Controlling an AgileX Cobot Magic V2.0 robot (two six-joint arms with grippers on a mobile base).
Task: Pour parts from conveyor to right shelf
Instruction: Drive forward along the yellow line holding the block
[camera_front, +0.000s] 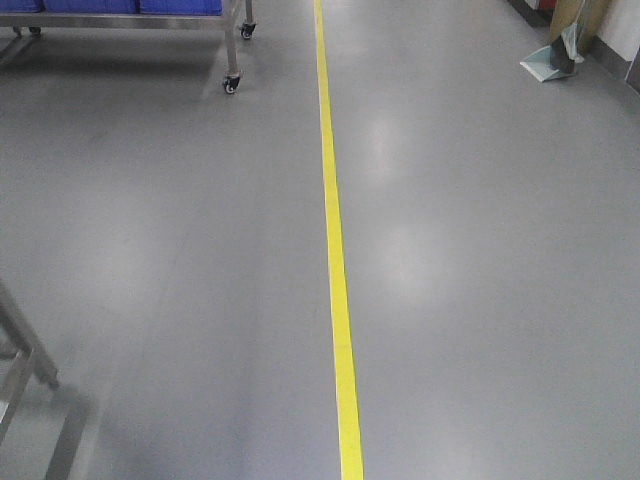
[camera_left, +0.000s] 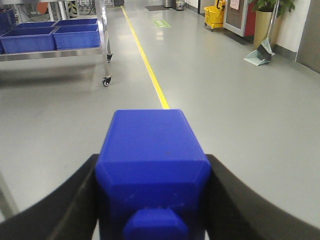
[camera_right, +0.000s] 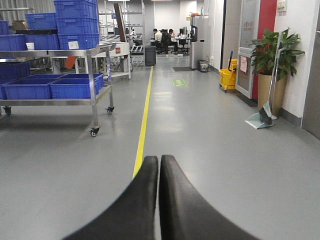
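Observation:
My left gripper (camera_left: 152, 165) is shut on one of the parts, a blue block (camera_left: 152, 145) with a short stub facing the camera. The block is held above the grey floor, with a black finger (camera_left: 75, 195) pressed against each side. My right gripper (camera_right: 158, 159) is shut with nothing between its fingers and points along the corridor. The conveyor is out of view. A steel rack (camera_right: 50, 102) on castors holds blue tubs (camera_right: 75, 85) ahead on the left. I cannot tell whether it is the right shelf.
A yellow floor line (camera_front: 335, 250) runs straight ahead. The rack's castor (camera_front: 232, 84) stands just left of it. A steel frame leg (camera_front: 20, 350) is at the near left. A dustpan (camera_right: 260, 120), a plant (camera_right: 272, 55) and a yellow mop bucket (camera_right: 228, 77) line the right wall.

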